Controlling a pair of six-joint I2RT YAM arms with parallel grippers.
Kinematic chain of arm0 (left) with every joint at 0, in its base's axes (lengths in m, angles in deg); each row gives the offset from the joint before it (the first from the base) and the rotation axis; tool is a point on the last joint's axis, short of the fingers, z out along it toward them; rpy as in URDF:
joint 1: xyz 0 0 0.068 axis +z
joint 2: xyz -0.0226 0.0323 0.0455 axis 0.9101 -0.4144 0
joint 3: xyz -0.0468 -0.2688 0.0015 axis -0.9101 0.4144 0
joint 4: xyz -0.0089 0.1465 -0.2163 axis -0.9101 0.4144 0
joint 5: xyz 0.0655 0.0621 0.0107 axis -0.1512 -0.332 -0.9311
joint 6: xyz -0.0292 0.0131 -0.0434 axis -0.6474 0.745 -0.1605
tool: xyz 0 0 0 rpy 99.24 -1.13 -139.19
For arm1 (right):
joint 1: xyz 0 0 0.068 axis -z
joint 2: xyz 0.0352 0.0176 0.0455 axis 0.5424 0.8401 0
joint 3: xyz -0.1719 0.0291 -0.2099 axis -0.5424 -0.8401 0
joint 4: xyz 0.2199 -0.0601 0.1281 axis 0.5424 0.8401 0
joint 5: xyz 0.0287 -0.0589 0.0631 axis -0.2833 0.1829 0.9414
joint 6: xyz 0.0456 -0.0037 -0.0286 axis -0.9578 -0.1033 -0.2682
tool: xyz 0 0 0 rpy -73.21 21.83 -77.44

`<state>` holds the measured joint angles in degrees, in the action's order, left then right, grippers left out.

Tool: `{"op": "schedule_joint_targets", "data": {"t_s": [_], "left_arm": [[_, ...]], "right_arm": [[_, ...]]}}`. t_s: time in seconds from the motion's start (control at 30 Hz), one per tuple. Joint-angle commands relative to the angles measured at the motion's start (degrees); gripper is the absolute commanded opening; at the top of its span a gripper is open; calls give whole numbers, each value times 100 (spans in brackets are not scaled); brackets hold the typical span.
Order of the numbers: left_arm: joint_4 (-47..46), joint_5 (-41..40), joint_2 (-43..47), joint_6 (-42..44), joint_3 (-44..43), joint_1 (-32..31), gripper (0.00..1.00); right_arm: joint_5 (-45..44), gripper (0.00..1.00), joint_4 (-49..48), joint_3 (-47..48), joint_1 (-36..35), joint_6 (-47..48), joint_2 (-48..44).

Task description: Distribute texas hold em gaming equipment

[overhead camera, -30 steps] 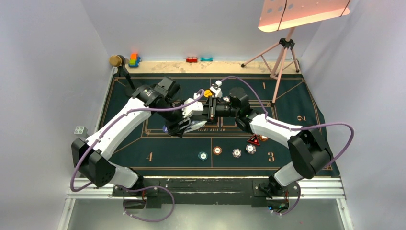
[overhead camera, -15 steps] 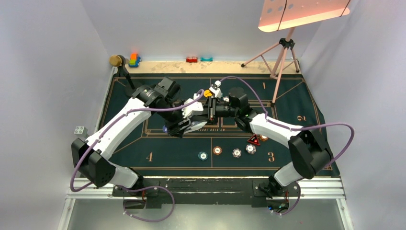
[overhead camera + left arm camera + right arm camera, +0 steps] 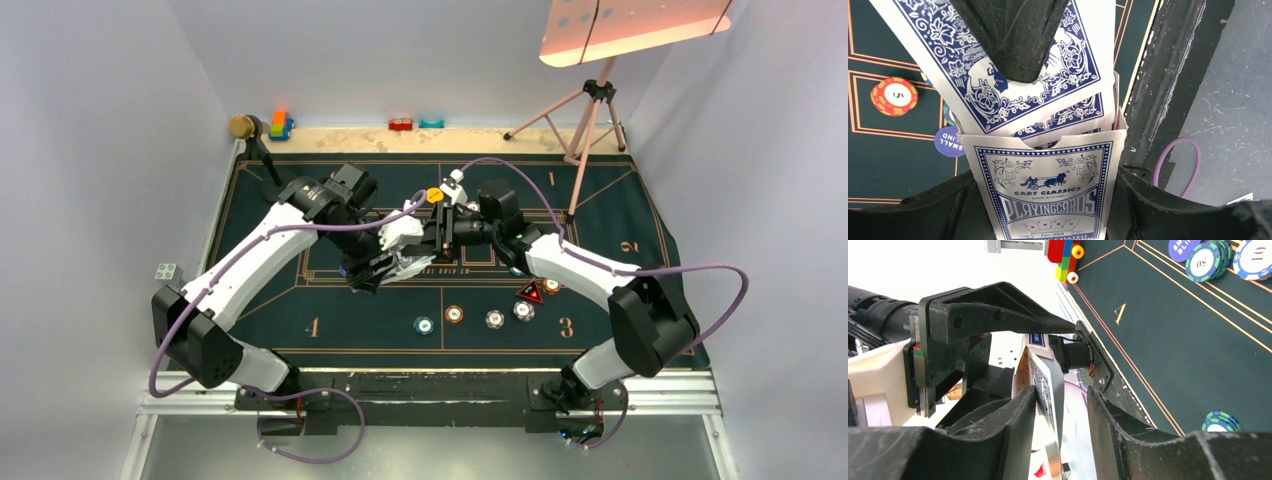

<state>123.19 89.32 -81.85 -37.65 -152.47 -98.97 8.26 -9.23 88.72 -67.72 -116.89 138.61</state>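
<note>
**Left wrist dipped slightly toward the near edge, right arm following: deck half out of its box**

- Both grippers meet above the middle of the felt mat (image 3: 300,300), as a second ago.
- Left gripper (image 3: 378,268): clamped on the sides of the card box (image 3: 1045,195), mouth up.
- Playing cards (image 3: 1068,70): blue backs, partly drawn from the box, off the mat.
- Right gripper (image 3: 1063,400): narrow about the cards. One finger lies on them, with a gap at the other, so I cannot tell if it grips.
- Handling, as judged: cards are light, thin, slick and bendy, and likely to fan or slip. Pinch the flat faces near the exposed end and pull straight along the box.
- Left wrist view shows the box print and an orange chip (image 3: 894,96) below. Right wrist view shows the jaw gap edge-on.
- Only the top view shows the red triangular marker (image 3: 530,292).
</note>
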Motion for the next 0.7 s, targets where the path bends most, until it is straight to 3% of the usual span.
{"op": "schedule_joint_targets", "data": {"t_s": [0.0, 0.67], "left_arm": [[-42, 386, 55, 130, -318, -14, 5], [-54, 505, 105, 94, -310, -13, 0]], "right_arm": [[-200, 44, 455, 159, 42, 397, -292], [-323, 44, 1192, 647, 263, 1052, -612]]}}
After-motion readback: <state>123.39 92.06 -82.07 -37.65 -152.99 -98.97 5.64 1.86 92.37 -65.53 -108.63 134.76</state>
